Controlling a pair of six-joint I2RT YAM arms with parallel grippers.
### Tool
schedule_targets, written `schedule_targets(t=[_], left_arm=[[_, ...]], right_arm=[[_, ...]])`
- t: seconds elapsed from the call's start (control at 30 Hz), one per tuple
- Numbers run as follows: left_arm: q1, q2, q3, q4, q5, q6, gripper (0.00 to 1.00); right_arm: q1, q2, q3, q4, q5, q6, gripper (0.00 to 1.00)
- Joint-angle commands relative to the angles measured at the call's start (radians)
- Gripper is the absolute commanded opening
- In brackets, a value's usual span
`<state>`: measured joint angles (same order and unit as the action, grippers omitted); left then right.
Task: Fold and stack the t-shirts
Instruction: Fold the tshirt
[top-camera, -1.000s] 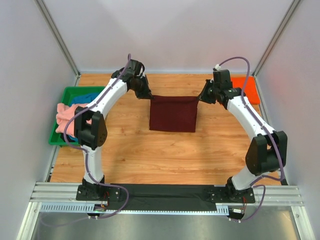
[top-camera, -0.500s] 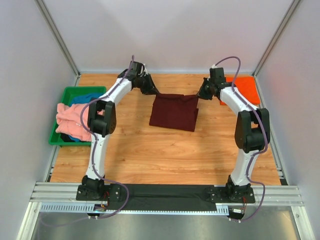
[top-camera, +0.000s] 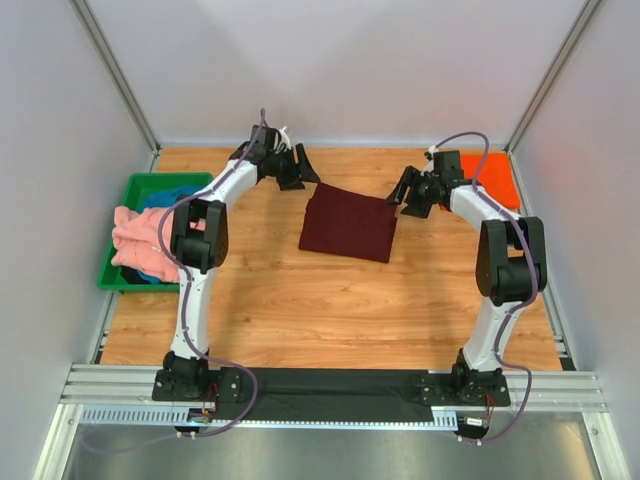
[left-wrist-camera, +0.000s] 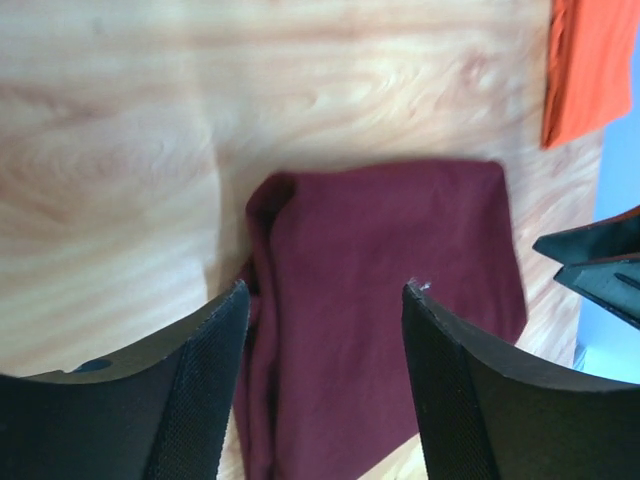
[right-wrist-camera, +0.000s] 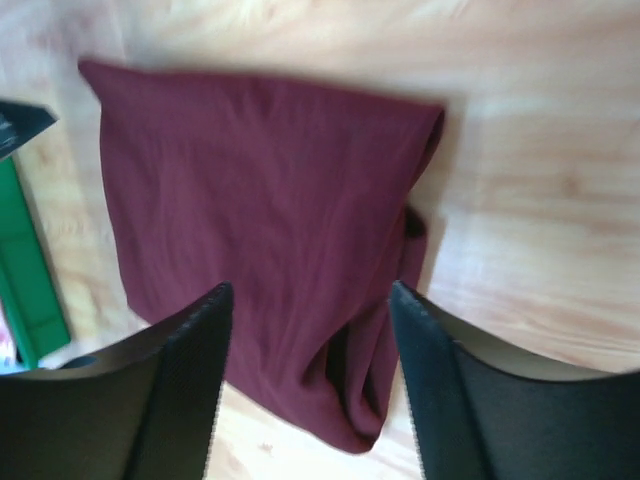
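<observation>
The dark maroon folded cloth t-shirt (top-camera: 348, 228) lies flat at the middle of the wooden tabletop (top-camera: 300, 300), a slightly skewed rectangle whose far edge runs between the two tools. The left tool (top-camera: 300, 172) sits just off its upper-left corner and the right tool (top-camera: 408, 196) just off its upper-right corner. Both are spread wide and hold nothing. The bright orange t-shirt (top-camera: 492, 178) lies at upper right, nearest the right arm, so stacking probably goes that way. That arm covers part of it. At left, the blue t-shirt (top-camera: 175, 195) is mostly buried under the salmon-pink t-shirt (top-camera: 135, 237) in the green plastic tray (top-camera: 150, 181).
</observation>
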<state>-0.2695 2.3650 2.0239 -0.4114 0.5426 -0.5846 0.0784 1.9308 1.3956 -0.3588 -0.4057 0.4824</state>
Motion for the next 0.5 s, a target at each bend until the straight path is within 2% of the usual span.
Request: schedule_targets(t=[0.0,0.07,0.2,0.3,0.37,0.4,0.47], left_arm=[[-0.007,-0.079,-0.086,0.075,0.062,0.072,0.69],[-0.016,-0.073,-0.099,0.076,0.114,0.106,0.64],[-0.039,-0.079,-0.142,0.088,0.115,0.14,0.63],[-0.043,-0.063,-0.165,0.1,0.085,0.135,0.64],[-0.043,-0.035,-0.163,0.077,0.053,0.141,0.65],[-0.043,-0.029,-0.163,0.065,0.043,0.146,0.65],[-0.043,-0.012,-0.171,0.033,0.005,0.16,0.65]], right_arm=[[0.009,-0.042,-0.05,0.044,-0.125,-0.038,0.63],[0.014,-0.052,-0.082,0.035,-0.146,-0.039,0.61],[0.024,-0.076,-0.121,-0.006,-0.143,-0.061,0.62],[0.026,-0.085,-0.178,0.024,-0.142,-0.047,0.61],[0.024,-0.076,-0.204,0.023,-0.121,-0.036,0.55],[0.026,-0.075,-0.213,0.021,-0.113,-0.038,0.45],[0.024,-0.073,-0.245,0.021,-0.085,-0.034,0.34]])
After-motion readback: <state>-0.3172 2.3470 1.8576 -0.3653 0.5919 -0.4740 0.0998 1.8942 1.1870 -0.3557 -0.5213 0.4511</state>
